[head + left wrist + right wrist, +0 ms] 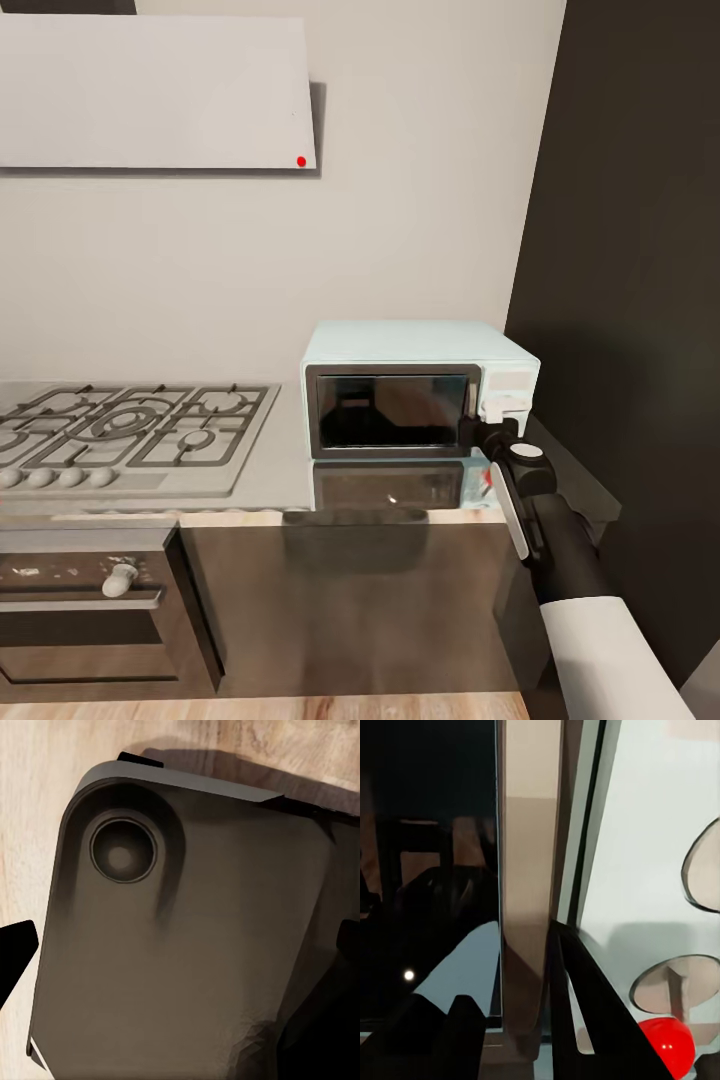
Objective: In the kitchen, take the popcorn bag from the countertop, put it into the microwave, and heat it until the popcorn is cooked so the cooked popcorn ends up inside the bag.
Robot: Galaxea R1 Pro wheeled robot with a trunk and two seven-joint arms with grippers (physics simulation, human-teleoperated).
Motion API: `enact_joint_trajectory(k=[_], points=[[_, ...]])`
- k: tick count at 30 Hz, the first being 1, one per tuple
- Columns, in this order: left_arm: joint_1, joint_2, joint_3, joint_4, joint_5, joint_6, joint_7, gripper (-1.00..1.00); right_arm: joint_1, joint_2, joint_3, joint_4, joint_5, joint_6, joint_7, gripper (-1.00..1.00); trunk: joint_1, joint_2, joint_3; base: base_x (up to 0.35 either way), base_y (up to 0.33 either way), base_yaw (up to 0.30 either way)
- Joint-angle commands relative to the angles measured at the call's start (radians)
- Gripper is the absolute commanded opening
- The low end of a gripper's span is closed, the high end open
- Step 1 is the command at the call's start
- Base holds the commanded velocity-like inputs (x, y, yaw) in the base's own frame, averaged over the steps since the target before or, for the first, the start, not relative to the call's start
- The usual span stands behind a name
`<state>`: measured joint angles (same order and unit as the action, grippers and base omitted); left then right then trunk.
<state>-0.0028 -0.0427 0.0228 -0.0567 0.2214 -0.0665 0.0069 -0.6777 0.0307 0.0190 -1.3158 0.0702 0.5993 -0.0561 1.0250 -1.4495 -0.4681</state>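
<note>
The microwave (420, 388) is seen on the countertop (270, 470), against the wall, between the hob (130, 430) and a dark panel (630, 300). Its door (392, 411) is closed, and what lies behind the dark glass cannot be made out.

The right gripper (472, 431) is placed at the door's right edge, beside the knobs (675, 982). In the right wrist view the fingers (585, 1005) are seen on either side of the steel door frame (529, 870), pinching it.

In the left wrist view two dark fingertips (15, 952) are cut off at the frame's edges, well apart, over a dark rounded body (187, 945) and wooden floor (45, 765).

An oven (90, 620) is partly shown below the hob.
</note>
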Motion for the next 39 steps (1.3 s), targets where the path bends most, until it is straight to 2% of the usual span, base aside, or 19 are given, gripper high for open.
enact_joint_trajectory(k=[1,9,39], points=[[0.0,0.0,0.002,0.0,0.004,-0.003,0.001,1.0,0.0,0.0,0.001,0.0,0.0,0.007,-0.002,-1.0,0.0,0.0,-0.001,0.0,0.0,0.0],[0.0,-0.002,0.002,0.0,0.003,-0.003,0.0,1.0,0.0,0.0,0.002,0.0,0.002,0.007,-0.002,-1.0,0.0,0.0,-0.001,-0.039,0.004,0.0],[0.0,-0.002,0.002,0.0,0.003,-0.003,0.001,1.0,0.0,-0.005,0.0,0.0,0.003,-0.001,-0.004,-1.0,0.0,0.0,-0.001,-0.171,0.091,0.0]])
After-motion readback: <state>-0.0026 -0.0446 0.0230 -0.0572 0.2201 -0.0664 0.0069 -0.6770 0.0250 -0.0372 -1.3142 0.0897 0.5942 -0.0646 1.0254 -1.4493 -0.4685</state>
